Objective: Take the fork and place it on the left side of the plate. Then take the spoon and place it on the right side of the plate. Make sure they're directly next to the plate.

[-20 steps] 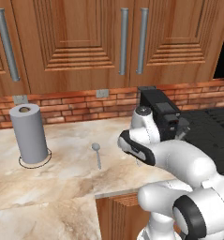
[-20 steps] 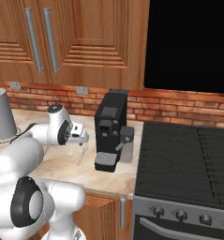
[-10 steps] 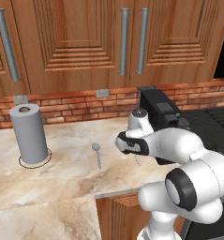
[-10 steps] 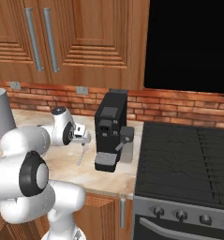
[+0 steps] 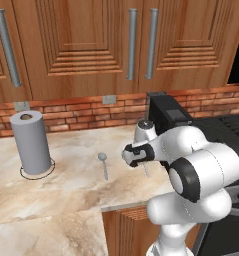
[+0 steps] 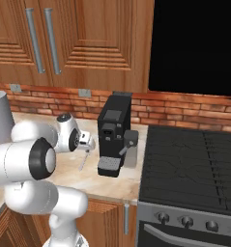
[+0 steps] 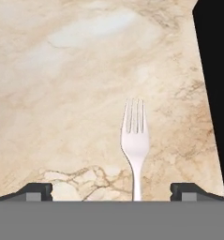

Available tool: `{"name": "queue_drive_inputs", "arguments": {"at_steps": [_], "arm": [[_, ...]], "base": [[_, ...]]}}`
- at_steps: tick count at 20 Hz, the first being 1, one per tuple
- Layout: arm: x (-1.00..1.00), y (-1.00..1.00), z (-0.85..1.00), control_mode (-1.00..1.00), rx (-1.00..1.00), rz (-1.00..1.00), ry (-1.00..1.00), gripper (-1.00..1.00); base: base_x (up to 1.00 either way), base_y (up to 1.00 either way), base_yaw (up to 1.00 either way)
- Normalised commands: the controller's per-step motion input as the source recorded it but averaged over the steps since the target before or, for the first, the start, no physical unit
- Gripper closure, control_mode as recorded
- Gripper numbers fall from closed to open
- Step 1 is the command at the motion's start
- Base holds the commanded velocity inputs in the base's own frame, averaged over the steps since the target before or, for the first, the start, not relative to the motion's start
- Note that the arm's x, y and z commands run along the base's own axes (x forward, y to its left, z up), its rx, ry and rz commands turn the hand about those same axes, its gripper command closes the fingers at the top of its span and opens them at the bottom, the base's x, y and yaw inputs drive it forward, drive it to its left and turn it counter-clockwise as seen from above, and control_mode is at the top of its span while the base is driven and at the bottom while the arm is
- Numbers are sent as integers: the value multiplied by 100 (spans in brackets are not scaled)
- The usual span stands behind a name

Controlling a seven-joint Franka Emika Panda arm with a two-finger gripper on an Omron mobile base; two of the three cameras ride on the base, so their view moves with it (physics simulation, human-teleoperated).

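A grey paper-towel roll stands upright on the marble table; a black coffee machine sits beside the stove.

Shiny metal fork on glossy marble ctr

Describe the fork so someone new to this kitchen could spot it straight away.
Start at the black coffee machine beside the stove. On the marble counter just left of it, below the open gripper, lies the fork. Its tined head sets it apart from the round-bowled spoon nearer the paper towel roll.
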Motion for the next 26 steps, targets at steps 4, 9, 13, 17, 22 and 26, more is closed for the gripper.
{"name": "queue_drive_inputs", "arguments": {"at_steps": [4, 9, 13, 17, 22, 26], "arm": [[13, 0, -25, -100, 0, -2, 0, -100], [11, 0, -20, -100, 0, -2, 2, -100], [9, -2, -17, -100, 0, -3, 4, -100], [6, -5, -17, -100, 0, -4, 4, -100], [7, -5, -20, -100, 0, -4, 5, -100], [7, -5, -26, -100, 0, -4, 4, -100]], "base": [[0, 0, 0], [0, 0, 0], [0, 0, 0], [0, 0, 0], [0, 0, 0], [0, 0, 0]]}}
